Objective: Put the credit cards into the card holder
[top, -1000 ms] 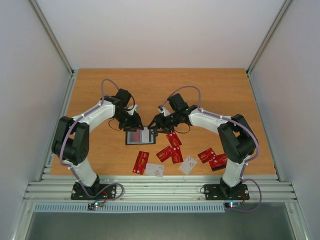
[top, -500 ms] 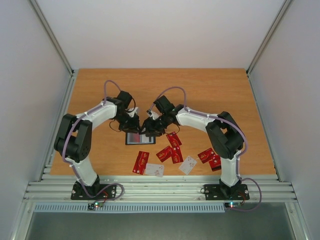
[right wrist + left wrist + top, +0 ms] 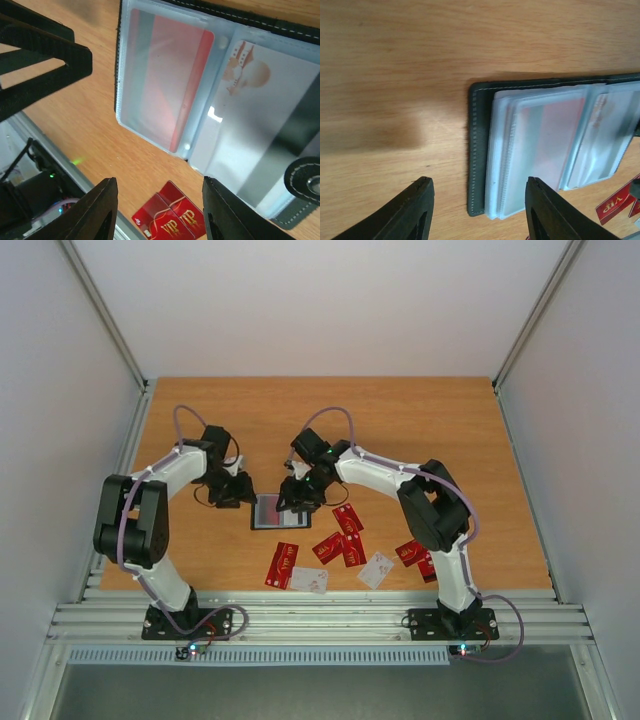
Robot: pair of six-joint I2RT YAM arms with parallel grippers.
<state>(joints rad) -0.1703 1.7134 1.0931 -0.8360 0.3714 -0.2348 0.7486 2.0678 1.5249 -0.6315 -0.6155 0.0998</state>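
Observation:
The card holder (image 3: 270, 513) lies open and flat on the table, its clear sleeves facing up. A red card (image 3: 165, 75) shows inside one sleeve and a white card (image 3: 260, 100) inside the sleeve beside it. My left gripper (image 3: 237, 492) hangs open just left of the holder, above the holder's black stitched corner (image 3: 479, 150), holding nothing. My right gripper (image 3: 298, 500) hovers open over the holder's right half, empty. Several loose credit cards (image 3: 340, 545), mostly red, lie on the table in front of the holder. Two red ones (image 3: 170, 216) show between the right fingers.
More red cards (image 3: 420, 557) lie near the right arm's base. Two white cards (image 3: 310, 580) (image 3: 377, 570) lie close to the table's front edge. The holder's snap tab (image 3: 306, 182) sticks out at its right side. Grey walls enclose the table.
The left gripper has drawn back leftward off the holder and its jaws stand apart again. The right gripper has moved left, over the holder.

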